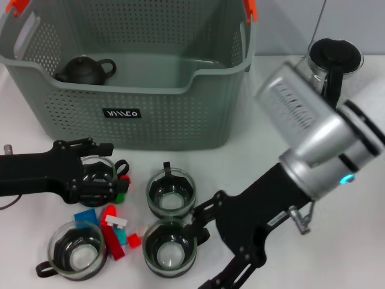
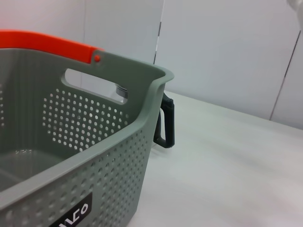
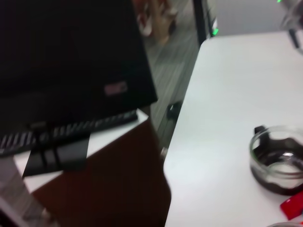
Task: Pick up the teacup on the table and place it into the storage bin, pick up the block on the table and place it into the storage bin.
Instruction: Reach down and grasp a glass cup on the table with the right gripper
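The storage bin (image 1: pixel 180 114) stands at the back of the table, and its perforated wall (image 2: pixel 94 142) takes up the left half of the left wrist view. My left gripper (image 1: pixel 101 171) hovers in front of the bin, above a glass teacup (image 1: pixel 96 174). Three more teacups (image 1: pixel 171 194) (image 1: pixel 170 248) (image 1: pixel 75 251) stand nearby. Small red, blue and green blocks (image 1: pixel 111 232) are scattered between them. My right gripper (image 1: pixel 207 250) is open beside the front middle teacup. The right wrist view shows one teacup (image 3: pixel 277 161) and a red block (image 3: pixel 291 205).
A dark teapot (image 1: pixel 84 70) sits inside the bin. A glass carafe (image 1: pixel 334 60) with a black handle (image 2: pixel 165 123) stands to the right of the bin. The table edge (image 3: pixel 182 137) drops to the floor beside dark furniture (image 3: pixel 71 71).
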`<state>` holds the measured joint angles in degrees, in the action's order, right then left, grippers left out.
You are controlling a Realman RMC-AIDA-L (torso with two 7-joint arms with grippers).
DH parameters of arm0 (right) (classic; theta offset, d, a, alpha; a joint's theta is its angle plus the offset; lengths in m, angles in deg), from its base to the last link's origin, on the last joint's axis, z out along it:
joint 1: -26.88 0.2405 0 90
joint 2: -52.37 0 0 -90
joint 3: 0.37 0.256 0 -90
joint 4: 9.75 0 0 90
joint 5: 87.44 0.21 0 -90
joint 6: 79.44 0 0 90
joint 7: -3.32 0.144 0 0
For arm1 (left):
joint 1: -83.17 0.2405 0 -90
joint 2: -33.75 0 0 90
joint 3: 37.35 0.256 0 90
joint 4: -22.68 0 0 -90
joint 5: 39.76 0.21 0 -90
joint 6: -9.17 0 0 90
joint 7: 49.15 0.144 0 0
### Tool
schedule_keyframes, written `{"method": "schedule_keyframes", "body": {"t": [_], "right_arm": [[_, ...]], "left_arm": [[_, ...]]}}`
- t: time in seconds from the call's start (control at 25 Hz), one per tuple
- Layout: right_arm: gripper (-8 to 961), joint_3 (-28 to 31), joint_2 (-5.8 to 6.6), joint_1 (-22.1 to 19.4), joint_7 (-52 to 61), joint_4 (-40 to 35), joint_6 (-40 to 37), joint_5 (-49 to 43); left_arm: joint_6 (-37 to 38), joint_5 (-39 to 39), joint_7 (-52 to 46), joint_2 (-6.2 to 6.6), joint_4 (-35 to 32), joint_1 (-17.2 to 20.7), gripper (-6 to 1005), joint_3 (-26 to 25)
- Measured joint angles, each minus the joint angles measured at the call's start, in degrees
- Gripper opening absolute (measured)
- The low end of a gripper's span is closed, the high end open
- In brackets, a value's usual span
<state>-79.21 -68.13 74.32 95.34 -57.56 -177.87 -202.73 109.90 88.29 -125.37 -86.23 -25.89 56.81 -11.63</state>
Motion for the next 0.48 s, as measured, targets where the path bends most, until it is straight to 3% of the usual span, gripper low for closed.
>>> {"method": "schedule_keyframes", "body": {"t": [0.2, 0.48], "right_arm": [[921, -8.41, -0.31, 2.59, 3.70, -1.21, 4.43, -0.03], [902, -17.40, -0.45, 3.07, 7.03, -4.24, 11.90, -0.03]], "left_arm": [[-0.05, -0.03, -0.14, -0.06, 0.43, 0.00, 891, -0.06], [-0.52, -0.08, -0.15, -0.08, 0.43, 0.05, 890, -0.07]]}}
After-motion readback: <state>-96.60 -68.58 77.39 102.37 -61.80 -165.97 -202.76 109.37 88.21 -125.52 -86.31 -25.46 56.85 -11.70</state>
